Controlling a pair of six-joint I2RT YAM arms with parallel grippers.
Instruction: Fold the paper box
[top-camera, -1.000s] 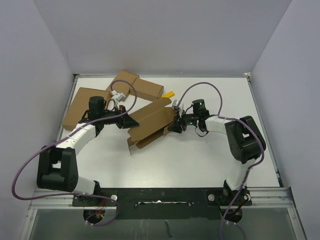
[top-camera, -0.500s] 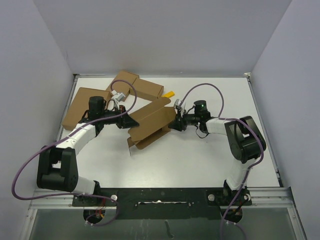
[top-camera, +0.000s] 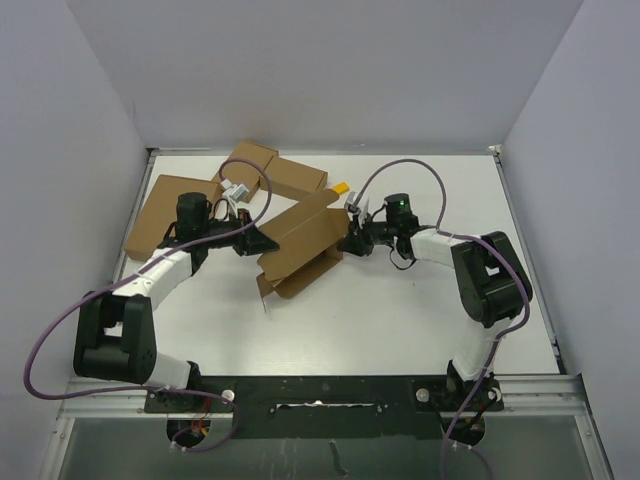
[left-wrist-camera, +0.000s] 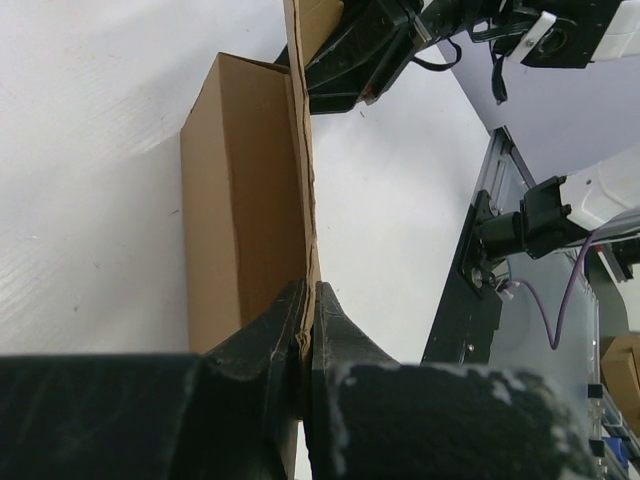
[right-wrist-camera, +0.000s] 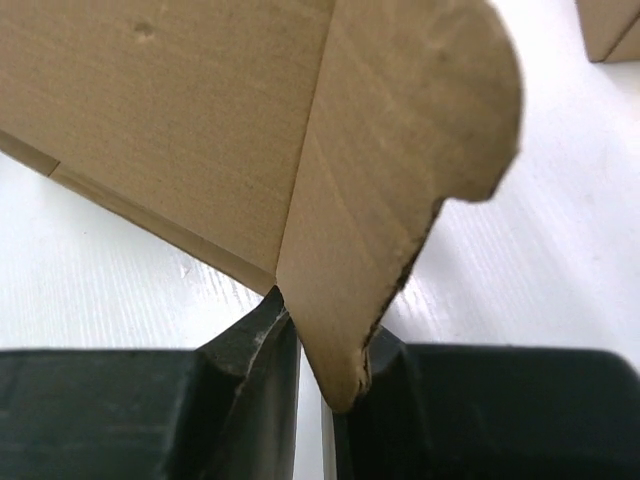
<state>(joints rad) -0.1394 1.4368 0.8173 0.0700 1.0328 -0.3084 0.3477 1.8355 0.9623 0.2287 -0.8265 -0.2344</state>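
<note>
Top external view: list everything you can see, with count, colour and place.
paper box: one, brown, mid-table between the two grippers, partly folded with flaps open.
flat carton: one, brown, far left of the table.
small cartons: two, brown, at the far edge, touching at a corner.
yellow item: one, yellow, just beyond the paper box; too small to identify.
table: one, white.
cables: two, purple, one trailing along each arm.
left gripper: one, black, shut on the paper box's left edge.
right gripper: one, black, pinching a flap at the paper box's right end.
</note>
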